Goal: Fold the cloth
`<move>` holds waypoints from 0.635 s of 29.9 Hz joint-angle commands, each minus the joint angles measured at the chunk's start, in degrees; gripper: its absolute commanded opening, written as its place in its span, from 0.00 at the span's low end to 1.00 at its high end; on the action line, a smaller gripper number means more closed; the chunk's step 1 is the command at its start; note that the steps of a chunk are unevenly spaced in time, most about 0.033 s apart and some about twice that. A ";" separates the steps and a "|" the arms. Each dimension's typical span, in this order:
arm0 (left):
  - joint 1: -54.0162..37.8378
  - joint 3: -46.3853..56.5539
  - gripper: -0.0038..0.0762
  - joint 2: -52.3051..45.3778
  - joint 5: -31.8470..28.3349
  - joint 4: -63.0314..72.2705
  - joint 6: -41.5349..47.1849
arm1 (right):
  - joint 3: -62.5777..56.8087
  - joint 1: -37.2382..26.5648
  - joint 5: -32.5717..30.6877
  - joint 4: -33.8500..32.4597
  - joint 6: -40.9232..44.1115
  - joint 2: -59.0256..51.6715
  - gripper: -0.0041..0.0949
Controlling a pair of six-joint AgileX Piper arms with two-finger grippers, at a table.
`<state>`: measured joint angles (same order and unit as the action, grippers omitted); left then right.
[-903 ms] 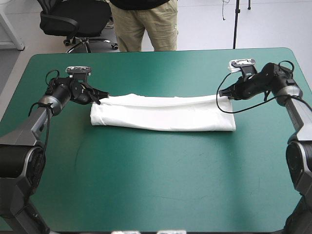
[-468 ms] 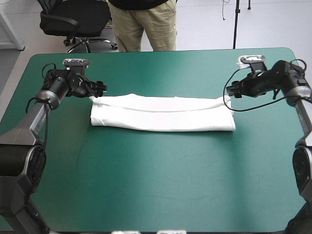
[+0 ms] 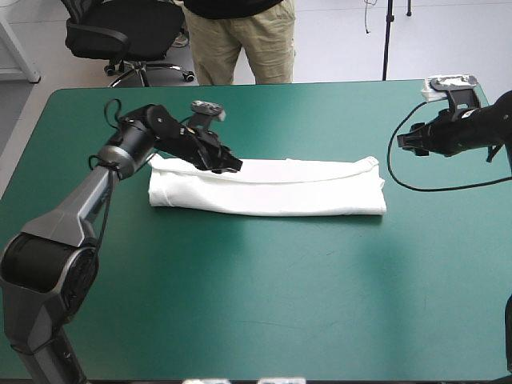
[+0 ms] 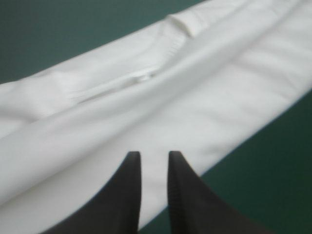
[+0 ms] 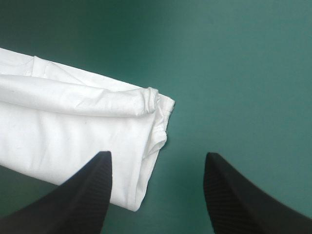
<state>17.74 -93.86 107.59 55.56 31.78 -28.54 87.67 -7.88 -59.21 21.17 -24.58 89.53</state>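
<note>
The white T-shirt (image 3: pixel 272 192) lies folded into a long band across the table's middle, on the teal-green cover. My left gripper (image 3: pixel 234 167) hovers over the band's far edge, left of its centre. In the left wrist view the left gripper (image 4: pixel 150 155) has its black fingers a narrow gap apart with nothing pinched, and the T-shirt (image 4: pixel 195 97) spreads beneath and ahead of it. My right gripper (image 3: pixel 402 143) hangs off the band's right end, apart from it. In the right wrist view the right gripper (image 5: pixel 157 154) is about half open, and the T-shirt's folded end (image 5: pixel 63 112) lies ahead of one finger.
The table's far edge (image 3: pixel 264 83) runs a short way behind both grippers. The right arm is close to the table's far right corner (image 3: pixel 472 82). Teal-green cover (image 3: pixel 264 304) stretches from the band to the near edge.
Both grippers let go of the T-shirt's far corners. The left one swung right, over the band. The right one drew back to the right. The far edge settled flat.
</note>
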 commanded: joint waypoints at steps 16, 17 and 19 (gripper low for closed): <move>7.39 -1.70 0.03 9.82 -8.69 3.82 -0.96 | -7.73 -0.49 8.92 4.83 -1.41 -1.37 0.57; 7.39 -1.70 0.03 10.25 -8.79 3.82 -0.96 | -7.73 -0.49 8.65 5.73 -1.75 -0.74 0.57; 7.39 -1.70 0.03 10.95 -8.68 3.59 -0.96 | -7.73 -0.49 7.18 8.27 -3.34 1.52 0.58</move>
<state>24.93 -94.11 120.16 47.99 33.92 -29.99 78.70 -7.88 -52.58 25.28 -26.02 90.68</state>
